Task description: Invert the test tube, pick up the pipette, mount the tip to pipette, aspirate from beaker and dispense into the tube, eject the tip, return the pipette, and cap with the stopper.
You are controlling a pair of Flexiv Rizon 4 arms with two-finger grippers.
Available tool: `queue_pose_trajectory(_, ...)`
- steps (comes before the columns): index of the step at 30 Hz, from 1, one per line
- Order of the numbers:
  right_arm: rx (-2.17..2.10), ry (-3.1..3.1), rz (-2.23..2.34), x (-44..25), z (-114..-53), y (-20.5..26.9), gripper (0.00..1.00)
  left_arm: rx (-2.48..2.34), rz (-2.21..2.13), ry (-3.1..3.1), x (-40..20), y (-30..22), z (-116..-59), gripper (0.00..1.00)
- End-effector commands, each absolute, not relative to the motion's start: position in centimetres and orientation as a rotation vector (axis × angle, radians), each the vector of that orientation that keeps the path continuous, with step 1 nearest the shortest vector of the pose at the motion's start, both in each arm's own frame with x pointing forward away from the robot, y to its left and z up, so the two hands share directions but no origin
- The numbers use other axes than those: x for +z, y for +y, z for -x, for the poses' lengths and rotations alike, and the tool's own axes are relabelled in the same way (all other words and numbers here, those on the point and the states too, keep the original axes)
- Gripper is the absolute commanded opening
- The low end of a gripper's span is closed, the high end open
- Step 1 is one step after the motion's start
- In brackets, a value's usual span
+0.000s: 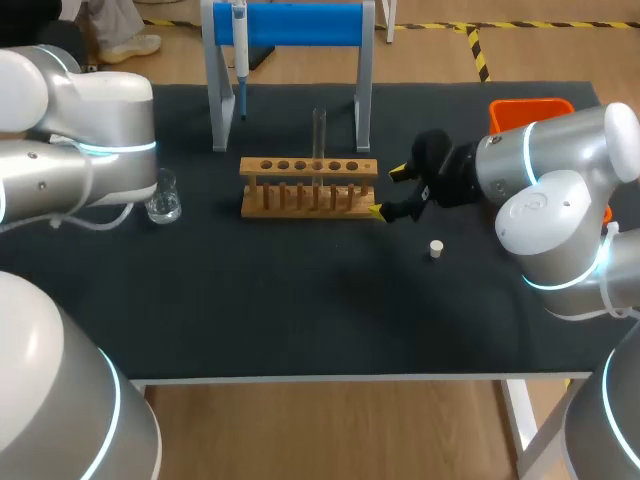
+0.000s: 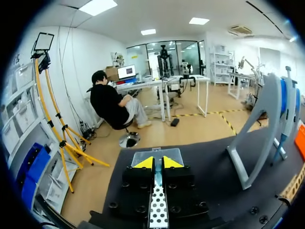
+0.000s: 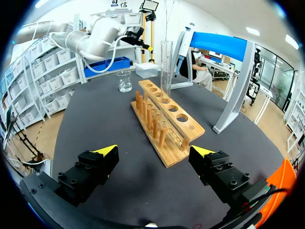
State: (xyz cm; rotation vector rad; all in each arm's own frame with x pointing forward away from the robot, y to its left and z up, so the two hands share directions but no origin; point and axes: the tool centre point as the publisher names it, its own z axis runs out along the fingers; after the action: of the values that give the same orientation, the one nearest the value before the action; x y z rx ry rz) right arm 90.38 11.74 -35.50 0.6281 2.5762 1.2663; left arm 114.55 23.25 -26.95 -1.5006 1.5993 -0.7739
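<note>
A clear test tube (image 1: 319, 135) stands upright in the wooden rack (image 1: 308, 185) at mid-table. My right gripper (image 1: 390, 192) is open just off the rack's right end, with nothing between its fingers. In the right wrist view the rack (image 3: 164, 126) and the test tube (image 3: 166, 64) lie ahead of the open gripper (image 3: 155, 151). The pipette (image 1: 240, 60) hangs on the blue stand (image 1: 290, 25) at the back. The glass beaker (image 1: 163, 197) sits at the left, beside my left arm. A white stopper (image 1: 436, 248) lies right of the rack. My left gripper (image 2: 157, 163) is closed on a clear plastic box.
An orange bin (image 1: 530, 110) sits at the back right, behind my right arm. The blue stand's grey legs (image 1: 217, 100) rise just behind the rack. In the left wrist view the stand (image 2: 267, 124) is off to one side of the gripper.
</note>
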Motion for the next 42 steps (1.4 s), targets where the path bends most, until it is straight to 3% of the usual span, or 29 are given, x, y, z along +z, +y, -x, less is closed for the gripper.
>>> queue_pose_trajectory(1,1.269,2.577,-0.626,-35.5,-90.4,11.7,1.0,-0.849,1.422,1.67,-24.3,22.0,-112.0,0.0)
queue_pose_trajectory(12,1.269,2.577,-0.626,-35.5,-90.4,11.7,1.0,-1.222,0.803,2.223,-17.6,10.8,-100.7,0.0)
queue_pose_trajectory(42,1.269,2.577,-0.626,-35.5,-90.4,11.7,1.0,-1.165,0.739,2.309,-16.8,9.5,-99.7,0.0)
